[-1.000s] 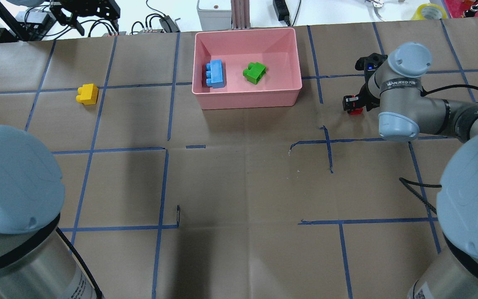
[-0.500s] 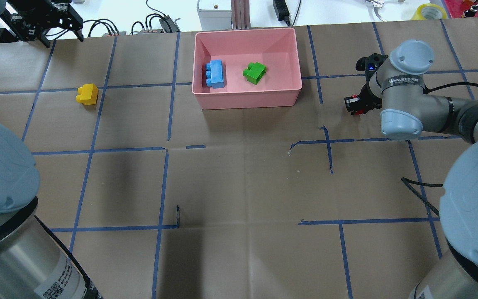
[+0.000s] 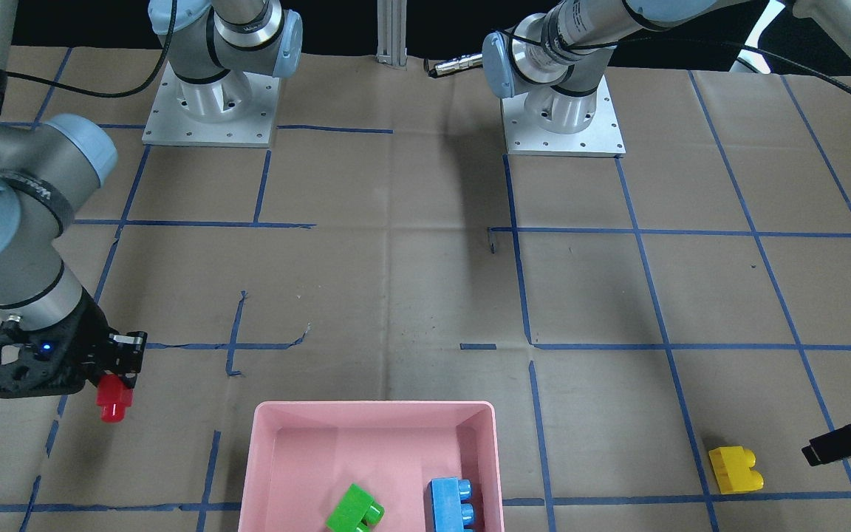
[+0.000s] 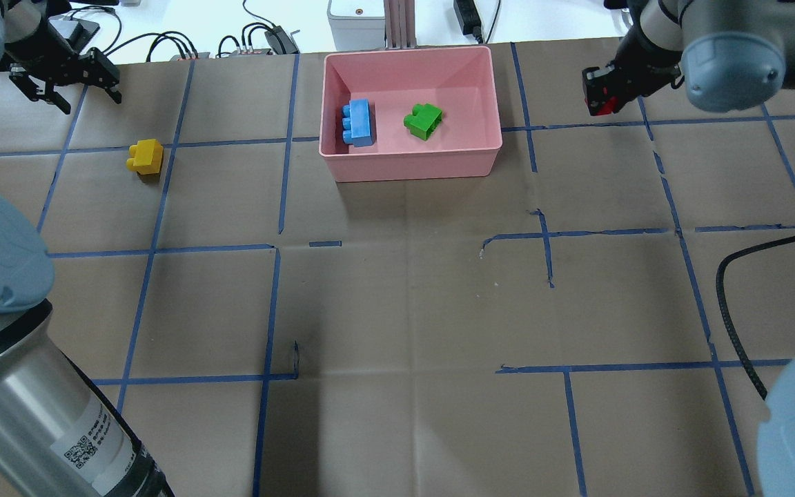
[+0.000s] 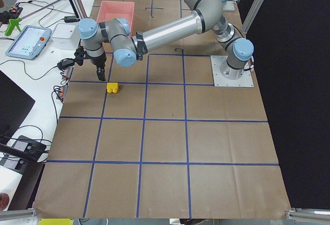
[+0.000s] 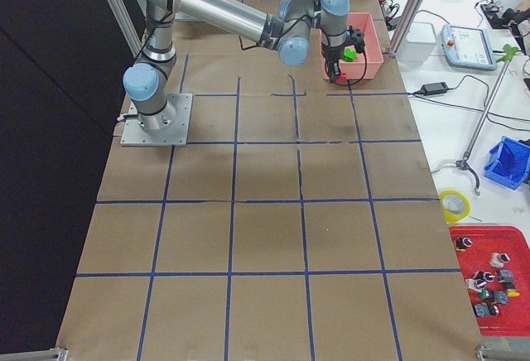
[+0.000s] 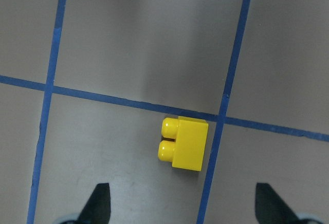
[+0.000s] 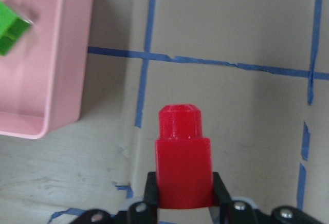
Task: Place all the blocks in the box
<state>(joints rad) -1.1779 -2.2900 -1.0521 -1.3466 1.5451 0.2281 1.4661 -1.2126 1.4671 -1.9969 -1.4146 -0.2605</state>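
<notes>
Brown paper-covered desk [image 4: 404,297] ruled with blue tape [image 4: 183,249]. The pink box [image 4: 411,168] stands at the edge far from the robot, between the two pairs of fingers and touched by neither. Inside it lie the blue block [image 4: 358,123] and the green block [image 4: 424,121], side by side and apart. The yellow block [image 7: 186,144] lies on the desk outside the box, below and just ahead of the left fingers [image 7: 98,199], which are spread wide and hold nothing. The red block [image 8: 183,167], stud pointing outward, is pinched between the right fingers [image 8: 150,185], beside the box and outside its rim.
</notes>
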